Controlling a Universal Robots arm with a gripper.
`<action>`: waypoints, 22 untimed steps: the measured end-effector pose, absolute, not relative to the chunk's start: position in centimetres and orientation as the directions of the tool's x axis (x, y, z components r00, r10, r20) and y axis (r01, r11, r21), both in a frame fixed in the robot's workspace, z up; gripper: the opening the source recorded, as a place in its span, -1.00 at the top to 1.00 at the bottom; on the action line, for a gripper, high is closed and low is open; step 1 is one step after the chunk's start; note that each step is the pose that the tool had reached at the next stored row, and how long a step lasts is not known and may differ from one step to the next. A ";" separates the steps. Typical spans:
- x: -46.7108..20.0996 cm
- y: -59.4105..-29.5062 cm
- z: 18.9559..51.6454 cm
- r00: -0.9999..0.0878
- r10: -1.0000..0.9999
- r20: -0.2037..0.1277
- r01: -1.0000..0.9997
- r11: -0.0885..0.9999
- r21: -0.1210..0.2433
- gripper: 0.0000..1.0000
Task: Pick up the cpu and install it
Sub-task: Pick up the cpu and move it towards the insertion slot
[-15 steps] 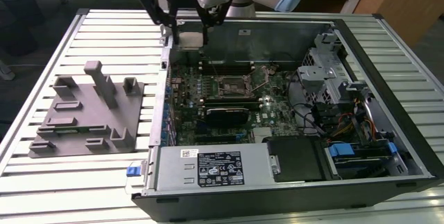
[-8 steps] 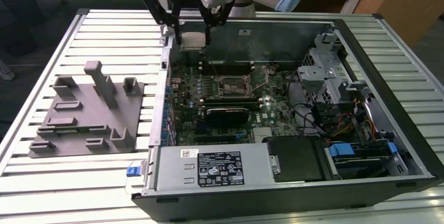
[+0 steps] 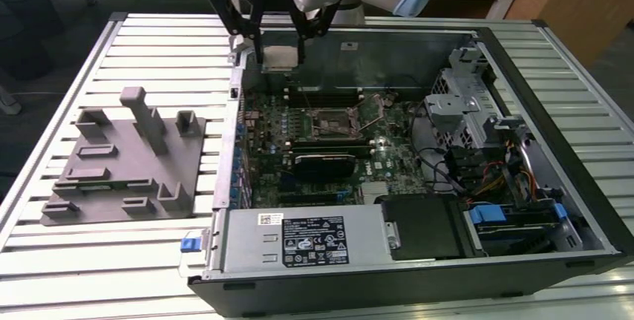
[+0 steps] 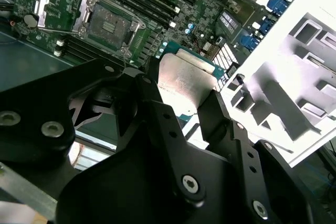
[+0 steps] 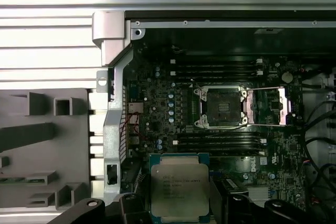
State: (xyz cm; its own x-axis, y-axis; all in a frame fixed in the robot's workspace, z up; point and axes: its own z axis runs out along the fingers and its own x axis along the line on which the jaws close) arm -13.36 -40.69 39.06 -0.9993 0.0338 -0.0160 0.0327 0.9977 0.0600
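The cpu (image 3: 279, 58) is a small square chip with a silvery top and a green rim. My gripper (image 3: 276, 51) is shut on it, one black finger on each side. It hangs above the far corner of the open computer case (image 3: 584, 209), on the exterior view's left. Both wrist views show the cpu (image 4: 186, 80) (image 5: 180, 190) clamped in the gripper (image 4: 184, 103) (image 5: 180, 205). The motherboard socket (image 3: 332, 121) (image 4: 109, 24) (image 5: 219, 107) lies bare, nearer the middle of the board than the chip. Its metal load plate (image 5: 268, 107) is swung open beside it.
A grey moulded fixture (image 3: 124, 160) with upright posts sits on the slatted table (image 3: 59, 275) at the exterior view's left of the case. Inside the case are memory slots (image 5: 215, 69), a silver power supply (image 3: 297, 238), a drive cage (image 3: 465, 108) and loose cables (image 3: 495, 179).
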 end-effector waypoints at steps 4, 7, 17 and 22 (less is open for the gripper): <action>-13.1 -40.7 39.1 -0.999 0.034 -0.016 0.033 0.998 0.060 -0.08; -12.8 -40.7 39.1 -0.999 0.034 -0.016 0.033 0.998 0.060 -0.08; -12.2 -40.7 39.1 -0.999 0.034 -0.016 0.033 0.998 0.060 -0.08; -11.8 -40.7 39.1 -0.999 0.034 -0.016 0.033 0.998 0.060 -0.08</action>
